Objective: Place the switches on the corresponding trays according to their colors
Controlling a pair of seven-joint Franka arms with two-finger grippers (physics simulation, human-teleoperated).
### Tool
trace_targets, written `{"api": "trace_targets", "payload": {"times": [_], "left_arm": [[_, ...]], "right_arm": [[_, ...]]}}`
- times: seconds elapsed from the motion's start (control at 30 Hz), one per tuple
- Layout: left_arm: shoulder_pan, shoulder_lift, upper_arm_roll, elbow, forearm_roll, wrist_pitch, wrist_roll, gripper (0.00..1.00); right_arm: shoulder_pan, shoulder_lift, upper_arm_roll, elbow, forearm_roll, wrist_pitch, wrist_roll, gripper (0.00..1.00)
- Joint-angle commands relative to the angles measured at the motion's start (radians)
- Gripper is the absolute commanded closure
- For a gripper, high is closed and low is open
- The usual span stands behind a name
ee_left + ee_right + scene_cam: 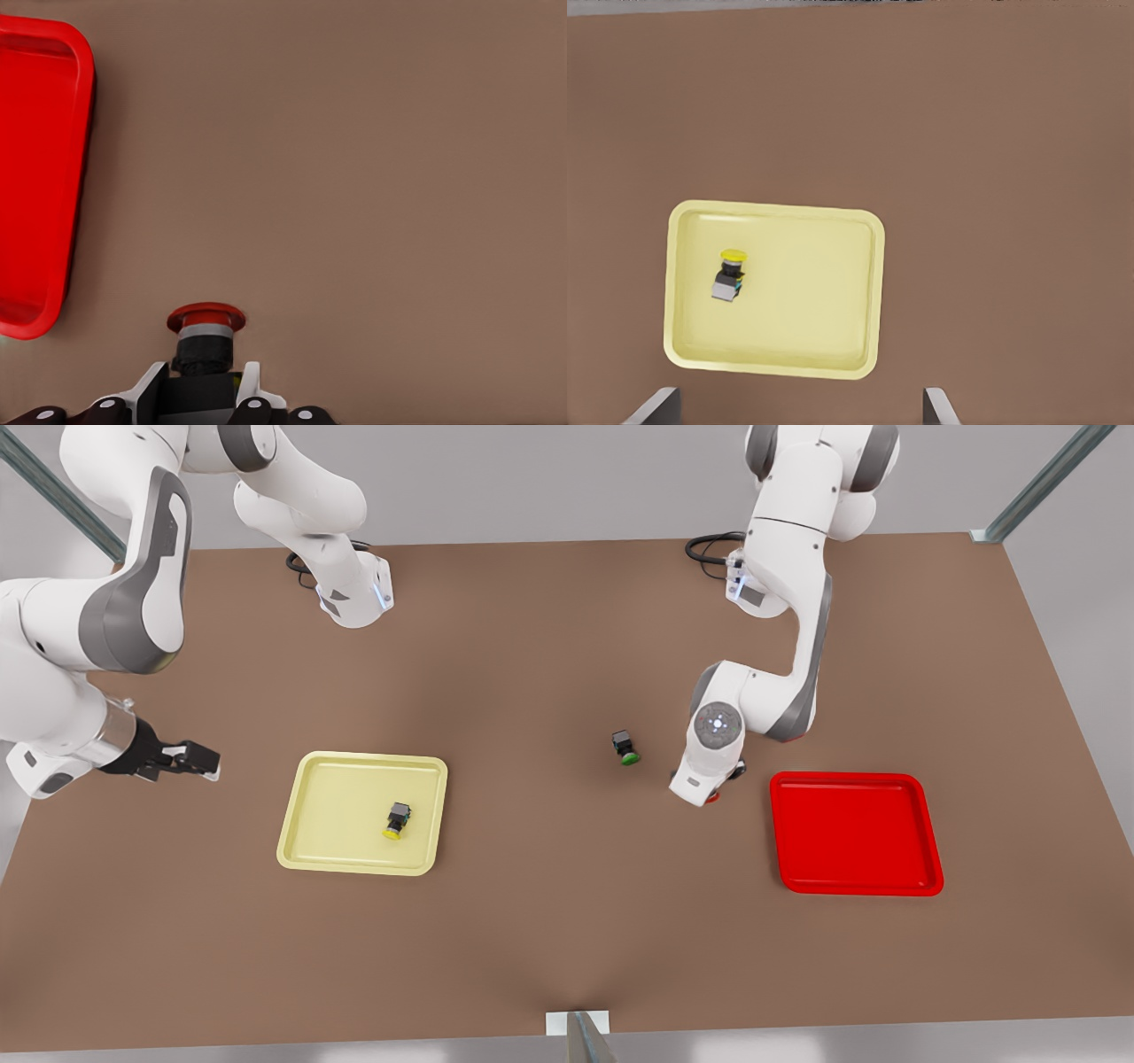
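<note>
My left pincer [205, 394] grips the tiny red-capped black switch [205, 329] beside the bright red plastic tray [855, 833]. My right pincer [202, 760] waits with its fingers spread; the yellow-capped switch [397, 819] lies in the pale yellow tray [306, 850].

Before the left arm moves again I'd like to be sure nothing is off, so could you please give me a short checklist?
1. Left gripper closed on the red switch body: ok.
2. Red switch lifted off the table: cannot tell.
3. Red tray free, close to the left gripper: ok.
4. Yellow switch lying in the yellow tray: ok.
5. Green switch on the table, away from the red tray side: ok.
6. Right gripper open, waiting beside the yellow tray: ok.
</note>
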Motion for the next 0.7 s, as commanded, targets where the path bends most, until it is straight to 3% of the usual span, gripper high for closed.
{"api": "trace_targets", "payload": {"times": [0.0, 0.23, 0.57, 0.6, 0.63, 0.67], "left_arm": [[0.001, -0.003, 0.010, -0.003, -0.025, 0.000, 0.014, 0.48], [0.015, -0.016, 0.169, -0.060, -0.085, 0.009, 0.356, 0.46], [0.277, 0.080, 0.174, -0.003, -0.100, 0.095, 0.733, 0.46], [0.284, 0.090, 0.174, -0.003, -0.100, 0.106, 0.740, 0.42], [0.284, 0.100, 0.174, 0.014, -0.100, 0.103, 0.741, 0.02], [0.284, 0.103, 0.174, 0.017, -0.114, 0.101, 0.741, 0.00]], "right_arm": [[0.000, 0.000, 0.000, 0.000, 0.000, 0.000, 0.000, 0.00], [0.002, 0.001, 0.002, 0.002, 0.002, 0.003, 0.002, 0.00], [0.002, 0.003, 0.003, 0.002, 0.003, 0.026, 0.002, 0.00], [0.002, 0.003, 0.003, 0.002, 0.003, 0.026, 0.002, 0.00], [0.002, 0.003, 0.002, 0.002, 0.003, 0.026, 0.002, 0.00], [0.002, 0.003, 0.003, 0.002, 0.003, 0.026, 0.002, 0.00]]}}
